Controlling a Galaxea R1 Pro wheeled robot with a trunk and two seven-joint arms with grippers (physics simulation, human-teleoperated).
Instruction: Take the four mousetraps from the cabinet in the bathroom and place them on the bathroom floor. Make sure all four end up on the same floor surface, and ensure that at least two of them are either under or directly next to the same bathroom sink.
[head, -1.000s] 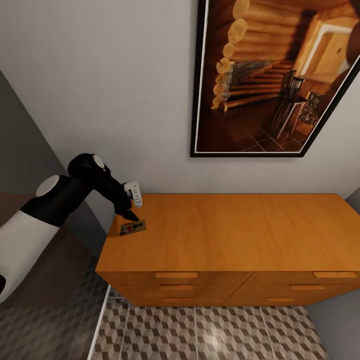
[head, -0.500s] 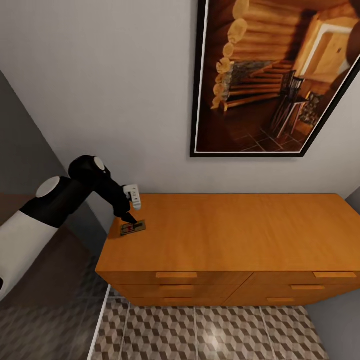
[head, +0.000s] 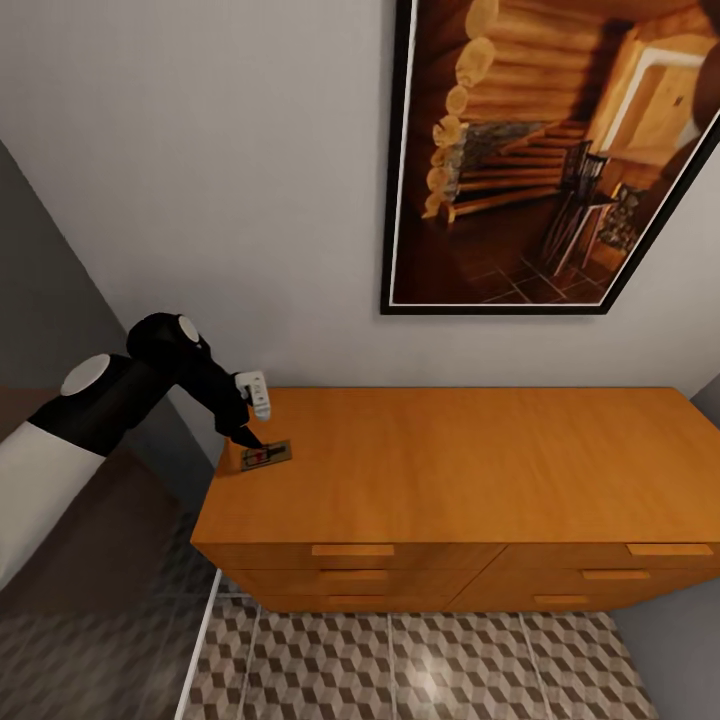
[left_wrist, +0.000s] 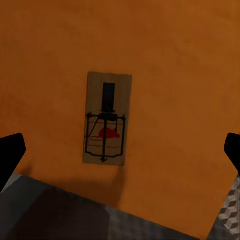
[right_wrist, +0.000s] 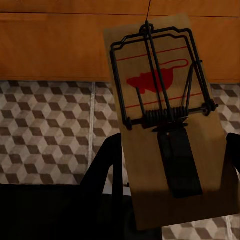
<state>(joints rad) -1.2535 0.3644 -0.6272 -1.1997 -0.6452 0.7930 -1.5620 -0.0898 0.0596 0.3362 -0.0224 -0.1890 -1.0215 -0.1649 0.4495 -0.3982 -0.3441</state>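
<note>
Cabinet (head: 450, 470) against wall under framed picture (head: 550, 150), top serving as desk; patterned floor (head: 400, 665) in front.

Left arm shifted slightly toward cabinet's left end over last second, left tool (head: 245, 437) now lower, just over mousetrap (head: 266, 456).

In left wrist view, fingers spread wide either side of mousetrap (left_wrist: 107, 118), flat near cabinet edge, not gripped. Judgement: grasp about to begin.

Right tool (right_wrist: 170, 165) pinches second mousetrap (right_wrist: 165, 110) above floor.

We see a home interior: a wooden cabinet (head: 470, 480) against a wall, a framed log-cabin picture (head: 550, 150), patterned floor tiles (head: 420, 665).
</note>
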